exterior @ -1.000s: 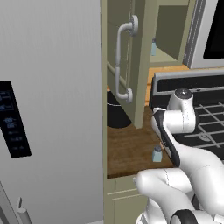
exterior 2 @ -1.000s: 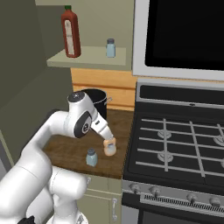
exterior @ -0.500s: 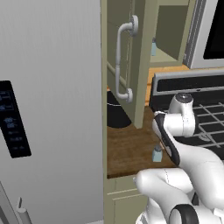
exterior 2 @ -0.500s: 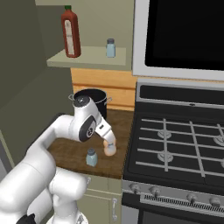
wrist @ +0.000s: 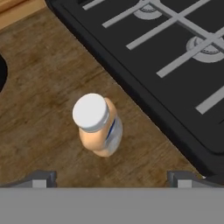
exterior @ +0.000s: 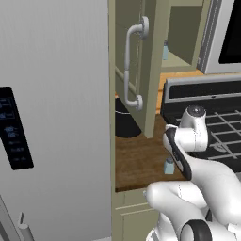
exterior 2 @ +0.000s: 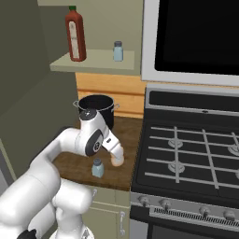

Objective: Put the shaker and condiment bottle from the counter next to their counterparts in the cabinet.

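Observation:
The tan-orange condiment bottle (wrist: pixel 97 127) with a whitish cap stands upright on the dark wood counter (wrist: pixel 39 87), close to the stove edge. My gripper (wrist: pixel 111 178) hangs open just above it, one fingertip low on each side and nothing between them. In the right base view the bottle (exterior 2: pixel 117 159) is partly covered by my hand, and the pale blue shaker (exterior 2: pixel 97 168) stands just left of it. The shaker (exterior: pixel 169 165) also stands by my arm near the counter's front edge. The cabinet door (exterior: pixel 134 66) is open. On the shelf (exterior 2: pixel 93 63) a matching shaker (exterior 2: pixel 118 51) stands beside a red bottle (exterior 2: pixel 75 35).
A black pot (exterior 2: pixel 95 107) sits at the back of the counter. The black stove (exterior 2: pixel 186 149) with grates adjoins the counter on the right, a dark microwave (exterior 2: pixel 196 37) above it. The grey fridge (exterior: pixel 52 117) fills the left.
My arm has sunk and shifted slightly right, bringing the hand down over the condiment bottle. The jaws stayed open. Shaker and bottle have not moved.

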Available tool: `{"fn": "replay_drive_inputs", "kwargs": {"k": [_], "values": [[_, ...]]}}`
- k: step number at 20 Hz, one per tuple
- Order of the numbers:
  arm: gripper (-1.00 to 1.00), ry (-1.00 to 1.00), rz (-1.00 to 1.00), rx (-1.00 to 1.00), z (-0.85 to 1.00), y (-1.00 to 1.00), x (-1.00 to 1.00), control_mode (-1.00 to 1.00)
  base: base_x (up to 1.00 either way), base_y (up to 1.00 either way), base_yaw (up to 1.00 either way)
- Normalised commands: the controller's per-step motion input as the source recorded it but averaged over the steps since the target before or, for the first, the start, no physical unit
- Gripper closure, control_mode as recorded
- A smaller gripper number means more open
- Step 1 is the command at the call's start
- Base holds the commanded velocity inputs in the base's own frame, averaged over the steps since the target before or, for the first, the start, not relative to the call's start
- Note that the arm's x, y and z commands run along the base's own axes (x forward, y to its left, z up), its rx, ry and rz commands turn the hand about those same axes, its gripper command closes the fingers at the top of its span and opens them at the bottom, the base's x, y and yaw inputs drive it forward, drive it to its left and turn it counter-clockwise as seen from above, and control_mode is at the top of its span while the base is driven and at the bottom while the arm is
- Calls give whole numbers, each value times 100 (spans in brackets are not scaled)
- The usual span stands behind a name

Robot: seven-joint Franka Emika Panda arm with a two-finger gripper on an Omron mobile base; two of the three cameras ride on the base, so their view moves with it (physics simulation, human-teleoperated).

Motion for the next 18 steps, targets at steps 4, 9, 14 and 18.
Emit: {"fn": "replay_drive_inputs", "kwargs": {"k": [4, 9, 14, 18], "values": [[-100, 0, 0, 0, -17, 0, 5, -100, 0, 0, 0], [-100, 0, 0, 0, -13, -1, 9, -100, 0, 0, 0], [-100, 0, 0, 0, -10, -4, 14, -100, 0, 0, 0], [-100, 0, 0, 0, -8, -6, 15, -100, 0, 0, 0]]}}
